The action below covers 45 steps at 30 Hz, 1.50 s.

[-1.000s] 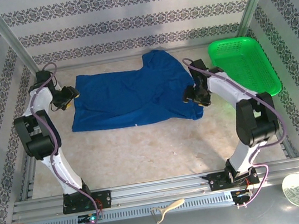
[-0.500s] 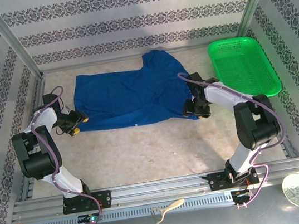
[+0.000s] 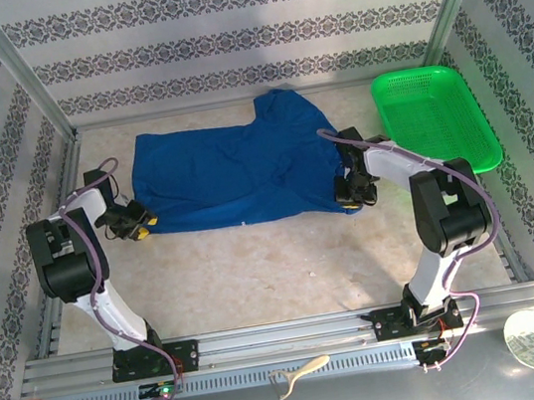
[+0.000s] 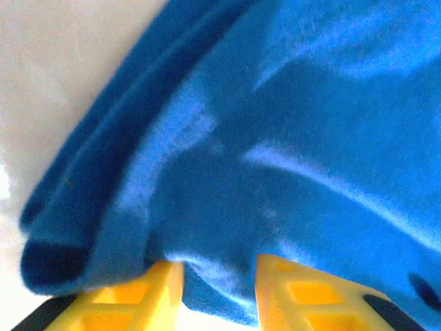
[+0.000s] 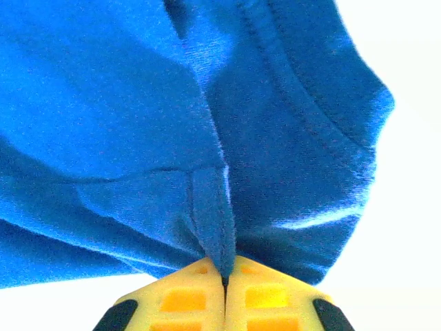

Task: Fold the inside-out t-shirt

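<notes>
Top external view: the pale surface (image 3: 258,272) carries a blue t-shirt (image 3: 232,170) spread flat across its far half, with one sleeve poking toward the back wall. A green mesh basket (image 3: 436,119) sits at the far right, near the t-shirt's right end but apart from it. The left end effector (image 3: 138,222) is at the t-shirt's near left corner, and the right end effector (image 3: 354,193) is at its near right corner. In the left wrist view, the yellow fingers (image 4: 296,296) stand slightly apart closing around the edge of the cloth, not yet pinching it. In the right wrist view, the fingers are pressed together on a seamed fold of the t-shirt, close to a stitched hem.
</notes>
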### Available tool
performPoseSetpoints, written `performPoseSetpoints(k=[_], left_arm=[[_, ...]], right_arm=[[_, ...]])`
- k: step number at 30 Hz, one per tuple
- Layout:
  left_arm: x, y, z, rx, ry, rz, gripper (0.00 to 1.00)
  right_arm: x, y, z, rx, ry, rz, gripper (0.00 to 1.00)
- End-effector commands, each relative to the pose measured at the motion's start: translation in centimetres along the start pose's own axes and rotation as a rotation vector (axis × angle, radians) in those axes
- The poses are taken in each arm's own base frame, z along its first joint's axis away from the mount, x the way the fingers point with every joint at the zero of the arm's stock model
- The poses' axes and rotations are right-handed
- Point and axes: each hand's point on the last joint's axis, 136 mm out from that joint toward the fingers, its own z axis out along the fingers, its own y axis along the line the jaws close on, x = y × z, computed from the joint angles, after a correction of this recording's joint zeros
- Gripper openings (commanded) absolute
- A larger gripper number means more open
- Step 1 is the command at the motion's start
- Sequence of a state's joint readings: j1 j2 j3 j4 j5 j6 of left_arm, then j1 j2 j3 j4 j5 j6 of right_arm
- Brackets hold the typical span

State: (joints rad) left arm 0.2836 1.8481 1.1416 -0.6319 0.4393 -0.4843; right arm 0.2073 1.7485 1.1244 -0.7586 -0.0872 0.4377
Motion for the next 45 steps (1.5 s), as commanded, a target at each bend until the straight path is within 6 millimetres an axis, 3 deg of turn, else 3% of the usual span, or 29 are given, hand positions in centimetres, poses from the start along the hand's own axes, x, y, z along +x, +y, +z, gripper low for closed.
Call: performPoseSetpoints(k=[1, 2, 11, 19, 26, 30, 32, 35, 40, 45], left_arm=[[-2.1, -0.1, 0.0, -0.01, -0.056, 0.005, 0.11], [-2.2, 0.0, 0.1, -0.014, -0.053, 0.003, 0.01], [-0.9, 2.1, -0.9, -0.007, -0.063, -0.077, 0.0], [3.2, 5.0, -2.2, 0.037, -0.095, -0.243, 0.0], [7.4, 7.1, -3.7, 0.043, -0.12, -0.349, 0.0], [8.2, 8.1, -5.0, 0.045, -0.164, -0.403, 0.01], [7.6, 7.9, -6.2, 0.034, -0.194, -0.375, 0.36], [6.0, 7.1, -8.8, 0.004, -0.243, -0.291, 0.59], [3.2, 4.6, -11.8, 0.032, -0.285, -0.149, 0.65], [1.0, 1.6, -11.4, 0.014, -0.235, 0.019, 0.65]], right_arm=[[0.6, -0.7, -1.0, -0.002, 0.01, 0.004, 0.0], [0.7, -0.8, -1.1, -0.003, 0.016, 0.005, 0.0], [2.8, -4.4, -1.6, 0.058, 0.123, 0.063, 0.0], [5.8, -6.3, -1.5, 0.053, 0.18, 0.145, 0.0], [8.5, -7.2, -2.7, 0.063, 0.191, 0.174, 0.0], [9.4, -7.7, -3.1, 0.071, 0.183, 0.181, 0.02], [8.8, -7.9, -3.5, 0.088, 0.153, 0.179, 0.36], [7.4, -7.4, -5.1, 0.065, 0.084, 0.183, 0.47], [3.7, -4.5, -8.7, -0.033, -0.059, 0.168, 0.47], [0.8, 1.2, -10.1, -0.109, -0.103, 0.08, 0.46]])
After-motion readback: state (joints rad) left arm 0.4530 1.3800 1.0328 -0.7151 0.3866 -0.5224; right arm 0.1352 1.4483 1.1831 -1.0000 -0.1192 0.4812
